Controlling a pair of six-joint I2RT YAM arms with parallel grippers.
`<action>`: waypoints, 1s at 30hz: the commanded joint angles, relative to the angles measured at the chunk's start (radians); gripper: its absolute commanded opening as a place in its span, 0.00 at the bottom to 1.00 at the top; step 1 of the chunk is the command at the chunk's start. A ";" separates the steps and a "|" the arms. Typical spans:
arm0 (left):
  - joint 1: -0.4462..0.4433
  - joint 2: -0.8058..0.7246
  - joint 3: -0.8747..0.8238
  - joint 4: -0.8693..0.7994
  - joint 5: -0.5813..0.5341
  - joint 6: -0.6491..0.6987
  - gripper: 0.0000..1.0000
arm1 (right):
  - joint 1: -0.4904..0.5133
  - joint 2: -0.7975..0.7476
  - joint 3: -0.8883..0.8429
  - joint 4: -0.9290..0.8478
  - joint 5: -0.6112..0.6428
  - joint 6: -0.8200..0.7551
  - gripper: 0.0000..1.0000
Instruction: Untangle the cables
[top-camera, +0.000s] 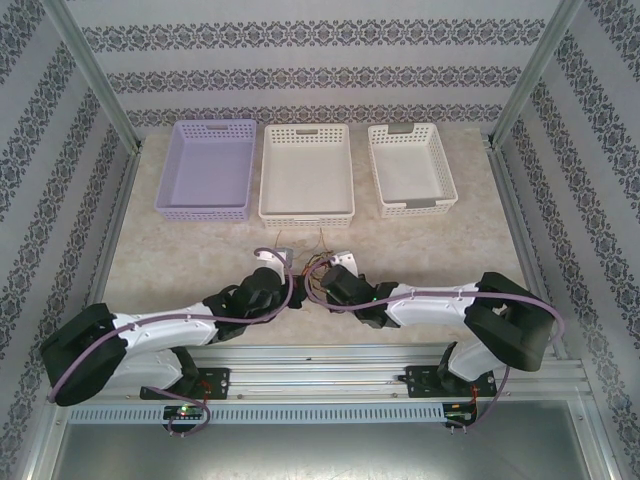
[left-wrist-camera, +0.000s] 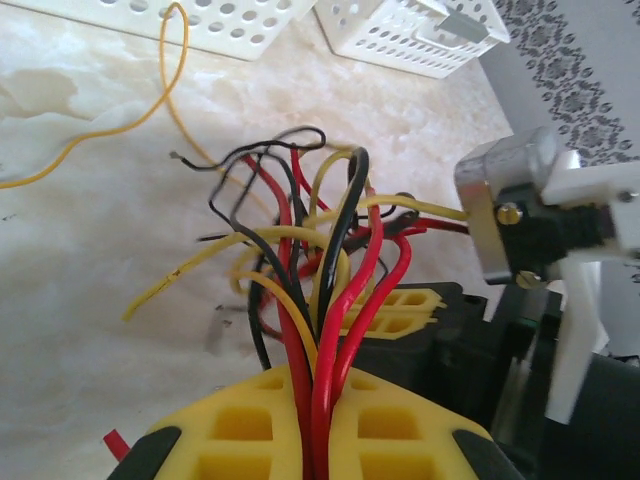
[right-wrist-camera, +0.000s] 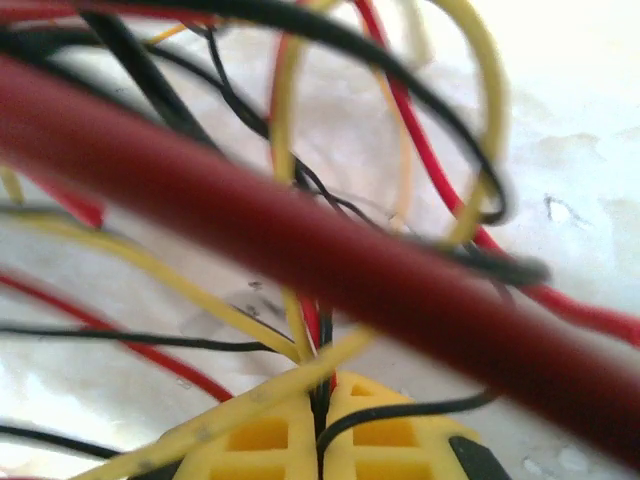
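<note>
The left gripper (left-wrist-camera: 315, 405) and right gripper (right-wrist-camera: 320, 425) each pinch the thin red, yellow and black cables (left-wrist-camera: 346, 215), bunched between them at six o'clock of the white perforated plastic basket (top-camera: 306, 214). Pulling apart may cinch crossed loops tighter or let strands slip.

The left arm (top-camera: 150, 330), white shell with black joints, keeps its elbow out to the left and lays its forearm low toward the centre. The right arm (top-camera: 440, 300), of the same build, mirrors it from the right. Both wrists end near each other, almost face to face. The left gripper (left-wrist-camera: 318, 430), with yellow ribbed fingers, has its jaws pressed together on thin red, yellow and black cables (left-wrist-camera: 300, 250). The right gripper (right-wrist-camera: 320, 440) also clamps the cables.
</note>
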 joint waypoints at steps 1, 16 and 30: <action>-0.028 -0.050 -0.019 0.094 0.072 0.017 0.00 | -0.011 -0.028 -0.018 0.021 0.052 0.014 0.00; -0.026 -0.276 -0.107 -0.050 -0.123 0.022 0.00 | -0.168 -0.494 -0.135 -0.330 0.179 0.189 0.00; -0.026 -0.216 -0.104 -0.146 -0.301 -0.234 0.00 | -0.397 -0.741 -0.204 -0.407 -0.174 0.268 0.00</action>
